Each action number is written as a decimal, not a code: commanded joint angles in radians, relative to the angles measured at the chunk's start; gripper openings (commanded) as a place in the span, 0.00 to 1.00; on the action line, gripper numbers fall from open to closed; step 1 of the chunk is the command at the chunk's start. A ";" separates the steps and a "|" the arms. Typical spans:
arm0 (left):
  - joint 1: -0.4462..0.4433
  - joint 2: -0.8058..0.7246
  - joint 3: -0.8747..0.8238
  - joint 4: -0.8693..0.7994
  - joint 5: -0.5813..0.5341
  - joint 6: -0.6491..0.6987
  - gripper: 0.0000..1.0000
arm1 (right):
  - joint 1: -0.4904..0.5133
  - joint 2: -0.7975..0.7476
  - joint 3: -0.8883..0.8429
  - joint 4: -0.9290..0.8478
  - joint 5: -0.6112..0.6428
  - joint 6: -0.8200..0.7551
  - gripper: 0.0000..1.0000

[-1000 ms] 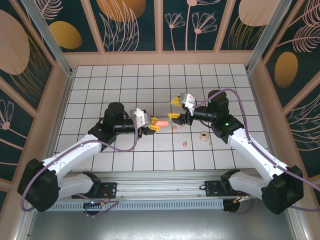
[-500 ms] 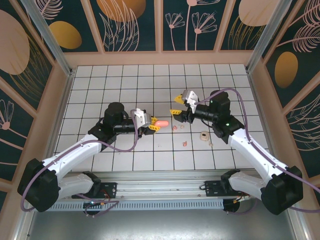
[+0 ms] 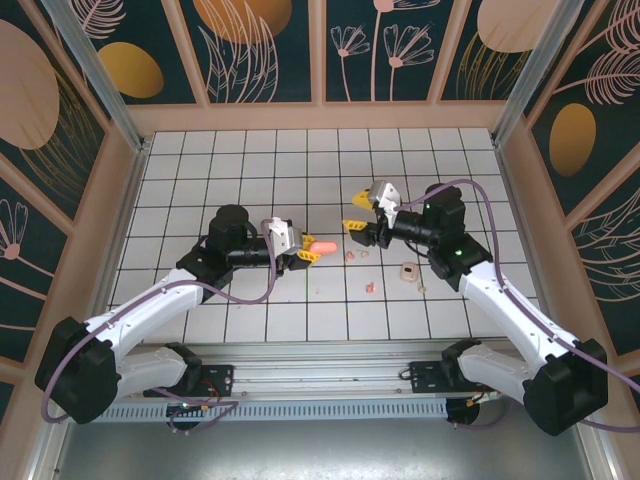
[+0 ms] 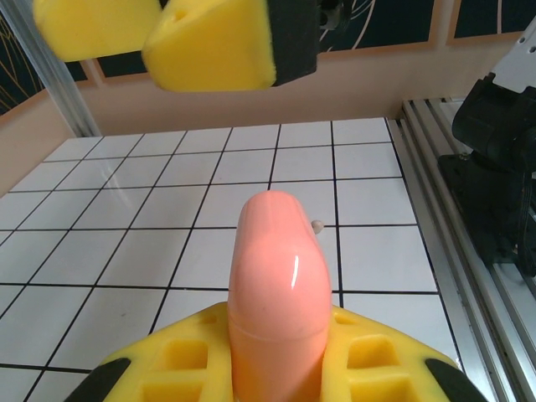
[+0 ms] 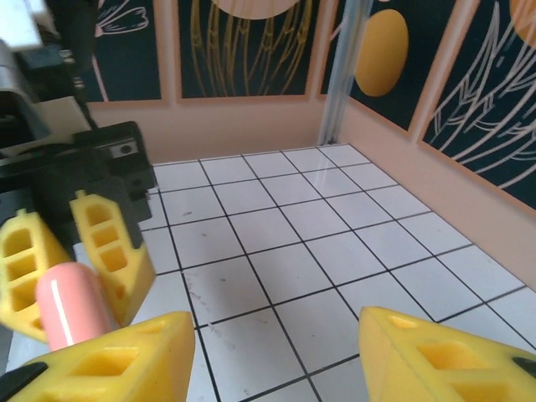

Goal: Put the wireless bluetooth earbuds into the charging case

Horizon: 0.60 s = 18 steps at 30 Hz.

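Hidden: the near end of the charging case (image 4: 276, 276) is dropping out of sight behind the lower yellow finger (image 4: 368, 360); dark hardware (image 4: 498, 167) on the rail is running off the right edge of the left wrist view
Hard to make out: the wireless bluetooth earbuds (image 3: 369, 288) are showing as tiny pink specks on the tiles; their shape is too small to tell
Left gripper (image 3: 308, 249): clamping the case, which is sticking out past the fingertips, off the floor, pointing toward the right arm
Right gripper (image 3: 357, 213): hanging with its jaws parted and nothing between them; facing the case from just across, not touching it
Earbuds' place: lying on the floor nearer the rail than the case and slightly right of it, apart from both grippers; a beige rounded object (image 3: 408, 271) is sitting further right
Room: open tiles are stretching behind and to both sides of the grippers; the walls are standing well away
Surface: white tiled floor (image 3: 250, 160) with dark grid lines; peach-framed panels (image 3: 260, 50) with leaf prints are enclosing it
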 commanded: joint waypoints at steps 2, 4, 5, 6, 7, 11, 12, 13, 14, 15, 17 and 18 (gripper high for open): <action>-0.005 0.006 -0.018 0.056 -0.004 -0.016 0.15 | 0.003 -0.038 -0.013 -0.023 -0.162 -0.056 0.55; -0.004 0.010 -0.016 0.064 0.004 -0.022 0.15 | 0.020 -0.041 -0.013 -0.043 -0.169 -0.074 0.55; -0.005 0.011 -0.017 0.067 0.006 -0.025 0.15 | 0.027 -0.038 -0.013 -0.051 -0.166 -0.081 0.56; -0.005 0.013 -0.016 0.073 0.008 -0.028 0.15 | 0.035 -0.035 -0.010 -0.059 -0.163 -0.089 0.56; -0.005 0.014 -0.016 0.077 0.010 -0.032 0.15 | 0.043 -0.028 -0.006 -0.064 -0.160 -0.095 0.56; -0.006 0.016 -0.013 0.078 0.012 -0.036 0.15 | 0.075 -0.001 0.007 -0.072 -0.148 -0.116 0.59; -0.004 0.016 -0.013 0.078 0.012 -0.036 0.15 | 0.077 0.011 0.014 -0.078 -0.143 -0.122 0.59; -0.005 0.016 -0.012 0.078 0.013 -0.038 0.15 | 0.077 0.022 0.023 -0.086 -0.140 -0.130 0.59; -0.004 0.016 -0.012 0.080 0.014 -0.036 0.15 | 0.097 0.033 0.029 -0.091 -0.140 -0.134 0.59; -0.005 0.018 -0.011 0.080 0.013 -0.037 0.15 | 0.102 0.043 0.035 -0.093 -0.139 -0.136 0.60; -0.004 0.017 -0.010 0.079 0.013 -0.040 0.16 | 0.109 0.059 0.043 -0.097 -0.142 -0.142 0.60; -0.005 0.019 -0.008 0.080 0.012 -0.039 0.15 | 0.114 0.065 0.046 -0.101 -0.139 -0.147 0.60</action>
